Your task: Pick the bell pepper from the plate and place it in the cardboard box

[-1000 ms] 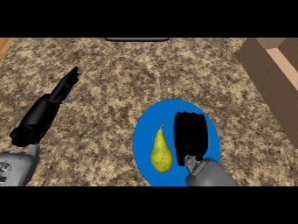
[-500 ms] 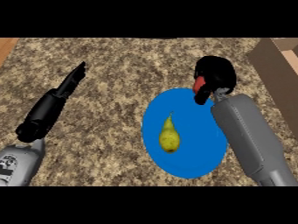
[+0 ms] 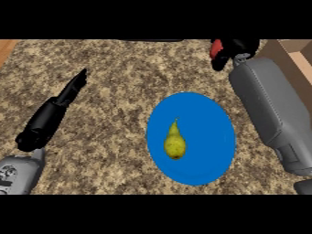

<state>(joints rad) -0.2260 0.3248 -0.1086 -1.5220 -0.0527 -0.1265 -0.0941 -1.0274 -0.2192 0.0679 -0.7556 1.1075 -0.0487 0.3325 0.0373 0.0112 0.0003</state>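
My right hand (image 3: pixel 238 46), upper right of frame, is curled round the red bell pepper (image 3: pixel 216 49), cardboard box (image 3: pixel 305 50) just to its right so this arm is nearer; blue plate (image 3: pixel 206 119) with a yellow pear (image 3: pixel 174 142) lies lower centre, left hand (image 3: pixel 67 93) rests open far left.

- Speckled stone counter (image 3: pixel 118 82): brown, beige and dark flecks.
- Round blue plate (image 3: pixel 206 114): plain, one colour throughout.
- Pear-shaped yellow-green fruit (image 3: pixel 174 144): browner at its wide end.
- Glossy red bell pepper (image 3: pixel 216 47).
- Black left hand (image 3: pixel 53 114) and right hand (image 3: pixel 243 45); grey forearms (image 3: pixel 273 105).
- Tan cardboard box (image 3: pixel 307 55).
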